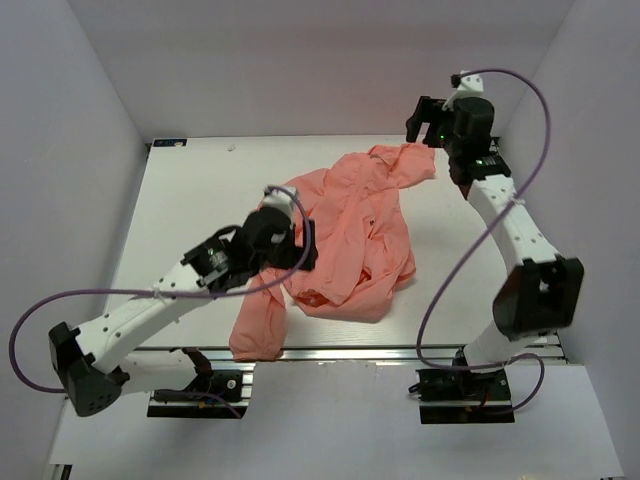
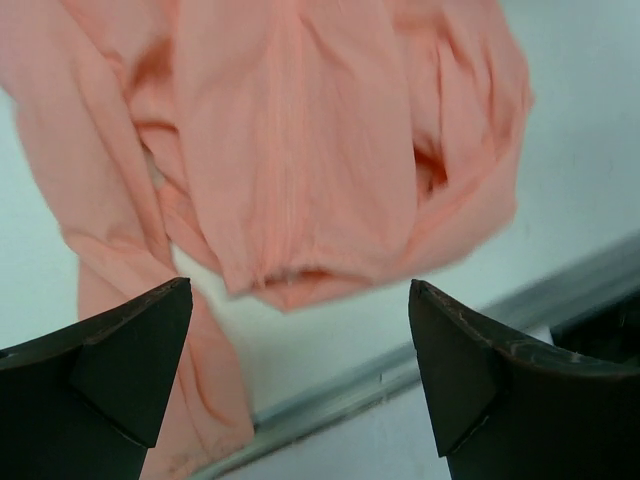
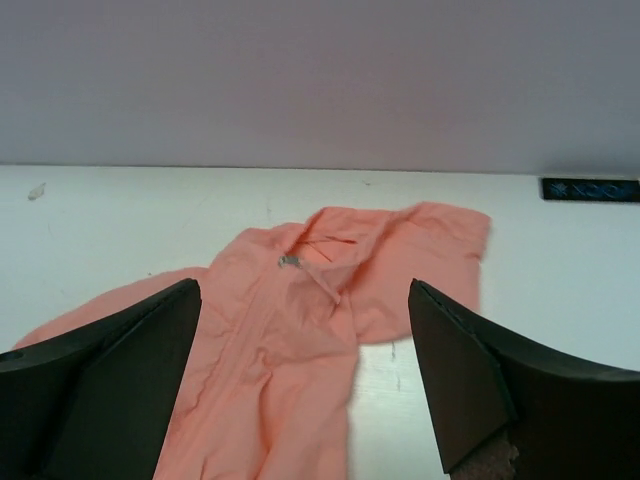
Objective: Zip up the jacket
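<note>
The salmon-pink jacket [image 1: 352,228] lies crumpled in the middle of the white table, one sleeve trailing to the front edge. My left gripper [image 1: 308,245] hovers at its left side, open. In the left wrist view the wide-apart left gripper [image 2: 300,290] holds nothing, and the jacket's hem [image 2: 290,180] lies just beyond the fingertips. My right gripper [image 1: 420,135] is raised at the back right, above the jacket's collar end. Through the right wrist camera the right gripper [image 3: 305,290] is open and empty above the jacket [image 3: 280,350]. A small silver zipper pull [image 3: 289,261] sits near the collar.
A metal rail [image 1: 350,350] runs along the table's front edge and appears in the left wrist view as the rail [image 2: 400,370]. White walls enclose the table on three sides. A small black label [image 3: 590,189] sits at the far edge by the back wall.
</note>
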Robot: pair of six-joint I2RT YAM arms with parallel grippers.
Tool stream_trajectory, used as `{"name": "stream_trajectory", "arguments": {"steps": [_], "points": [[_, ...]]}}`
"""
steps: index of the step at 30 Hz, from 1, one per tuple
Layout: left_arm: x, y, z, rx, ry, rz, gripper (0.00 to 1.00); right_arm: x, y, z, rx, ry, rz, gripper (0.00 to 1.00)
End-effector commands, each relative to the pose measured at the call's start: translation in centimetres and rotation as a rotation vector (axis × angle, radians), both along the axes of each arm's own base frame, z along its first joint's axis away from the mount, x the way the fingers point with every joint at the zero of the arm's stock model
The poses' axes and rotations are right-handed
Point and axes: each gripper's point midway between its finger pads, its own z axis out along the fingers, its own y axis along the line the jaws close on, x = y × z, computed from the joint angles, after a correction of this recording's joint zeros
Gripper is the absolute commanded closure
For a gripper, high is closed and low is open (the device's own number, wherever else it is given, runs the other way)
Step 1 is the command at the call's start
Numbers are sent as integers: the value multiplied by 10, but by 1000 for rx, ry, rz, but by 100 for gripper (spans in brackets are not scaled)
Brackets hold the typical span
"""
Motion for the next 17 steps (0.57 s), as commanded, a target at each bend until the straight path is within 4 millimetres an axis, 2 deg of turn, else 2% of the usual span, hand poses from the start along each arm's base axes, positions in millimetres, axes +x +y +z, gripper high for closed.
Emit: {"name": "stream_trajectory", "arguments": {"steps": [1,2,3,5,6,8,9,10,11,13,14,17], "points": [[50,27,12,-1,21,204,2,-44,-36,-16,42,124,-210,11],[62,35,12,-7,32,247,2,-57,-43,-10,49,125,-242,11],[83,53,7,-11,51,317,2,-68,-51,-25,41,166,-292,11],[107,66,22,-58,16,378,2,-91,-63,-27,34,198,-337,11],[120,78,27,-93,12,399,2,-100,-67,-37,27,229,-360,11],[134,92,42,-138,-20,438,2,-121,-71,-37,28,248,-367,11],[142,112,46,-144,-25,491,2,-129,-71,-39,33,258,-363,11],[144,120,48,-159,-17,504,2,-138,-71,-50,44,283,-366,11],[149,140,51,-167,-13,548,2,-147,-70,-41,66,258,-352,11],[147,154,53,-185,-14,573,2,-165,-71,-45,95,235,-346,11],[148,165,53,-186,-19,599,2,-165,-68,-38,124,185,-330,11],[144,171,55,-193,-37,608,2,-178,-71,-33,141,110,-321,11]]}}
